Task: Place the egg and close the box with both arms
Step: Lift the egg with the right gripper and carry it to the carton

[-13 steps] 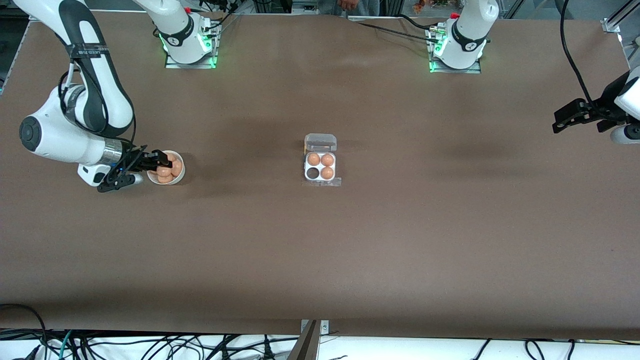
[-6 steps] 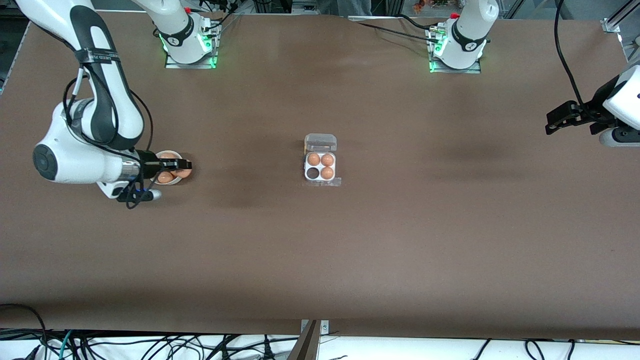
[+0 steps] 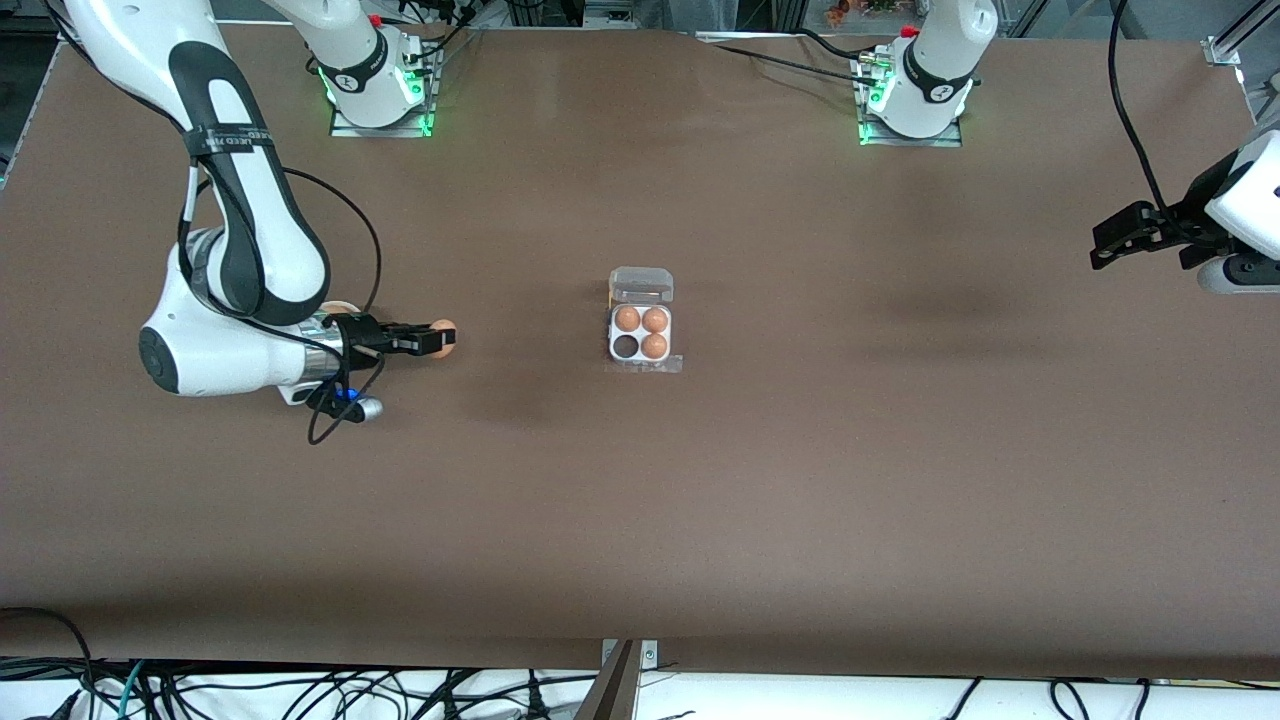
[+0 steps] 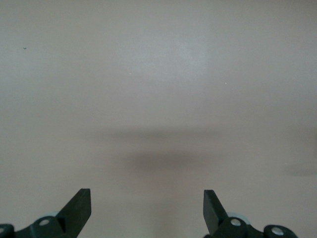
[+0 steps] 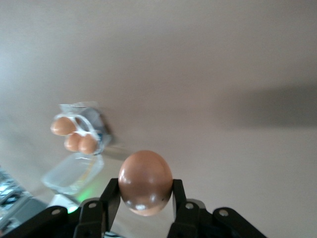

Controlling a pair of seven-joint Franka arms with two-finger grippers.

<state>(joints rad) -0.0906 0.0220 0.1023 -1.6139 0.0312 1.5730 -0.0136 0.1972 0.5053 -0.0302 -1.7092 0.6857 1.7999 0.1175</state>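
Egg (image 3: 442,337) pinched between right claw (image 3: 432,339) fingertips, above table.

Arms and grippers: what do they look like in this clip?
Both arms are glossy white with rounded joints and black bands. The right arm carries a lettered black strap and a looping black cable. Each base glows green. The right gripper and left gripper are black with two fingers.

right pincer (image 3: 443,338) lifted egg (image 3: 443,334) from bowl (image 3: 340,306)
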